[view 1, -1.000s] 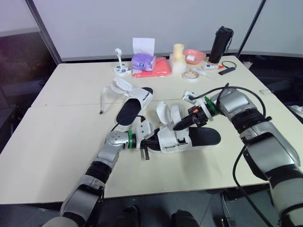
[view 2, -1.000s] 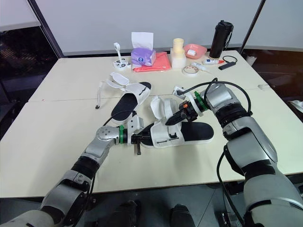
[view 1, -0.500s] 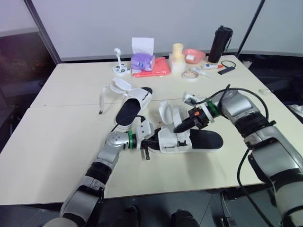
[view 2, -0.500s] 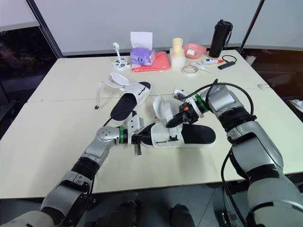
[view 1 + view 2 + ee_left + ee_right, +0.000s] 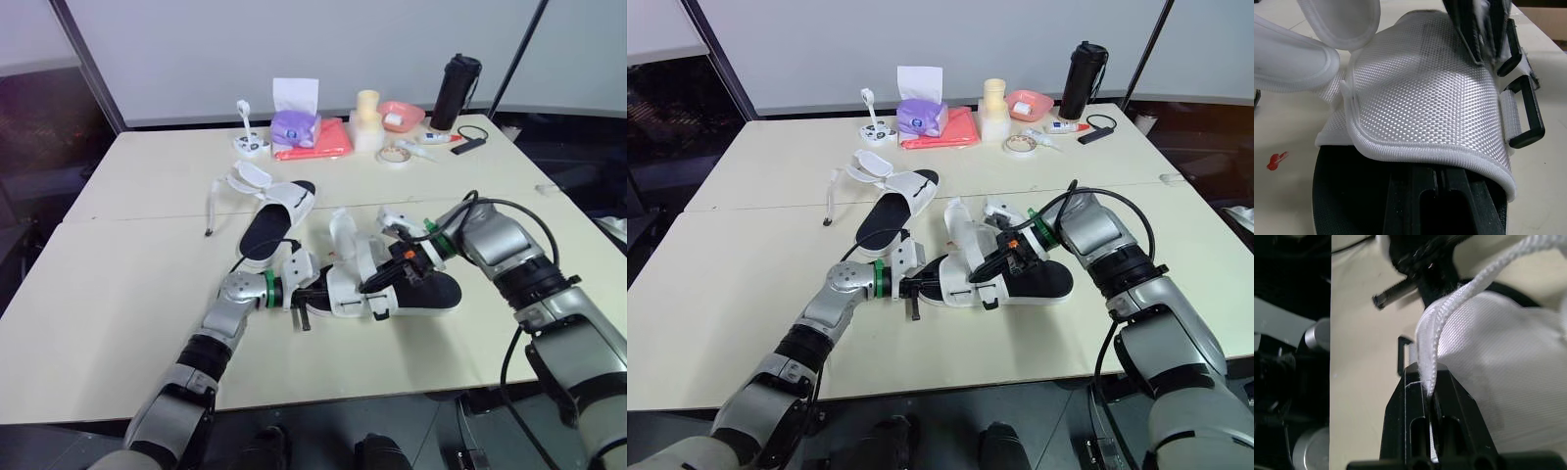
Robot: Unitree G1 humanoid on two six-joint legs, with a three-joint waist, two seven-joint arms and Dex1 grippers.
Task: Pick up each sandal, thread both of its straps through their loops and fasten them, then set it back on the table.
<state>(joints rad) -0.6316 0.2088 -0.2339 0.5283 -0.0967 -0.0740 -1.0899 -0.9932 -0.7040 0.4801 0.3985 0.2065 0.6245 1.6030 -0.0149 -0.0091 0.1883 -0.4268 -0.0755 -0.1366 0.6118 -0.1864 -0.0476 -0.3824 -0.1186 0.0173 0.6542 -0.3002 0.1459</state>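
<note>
Right claw [image 5: 380, 282] clamped on strap [image 5: 1442, 323], left claw [image 5: 306, 296] shut under sandal [image 5: 431, 289] upper; could slip out (thin edge pinch) short of the sandal's loop [image 5: 1524, 142].

Left arm reaches forward and low, forearm pretty much straight, left tool [image 5: 306, 296] clamped tight on the toe end of the sandal [image 5: 431, 291]. Right arm comes in from the right with the elbow bent, wrist angled down and back toward the left one. Right tool [image 5: 380, 284] is pinched onto the white strap [image 5: 355, 257]. The two tools sit close together.
</note>
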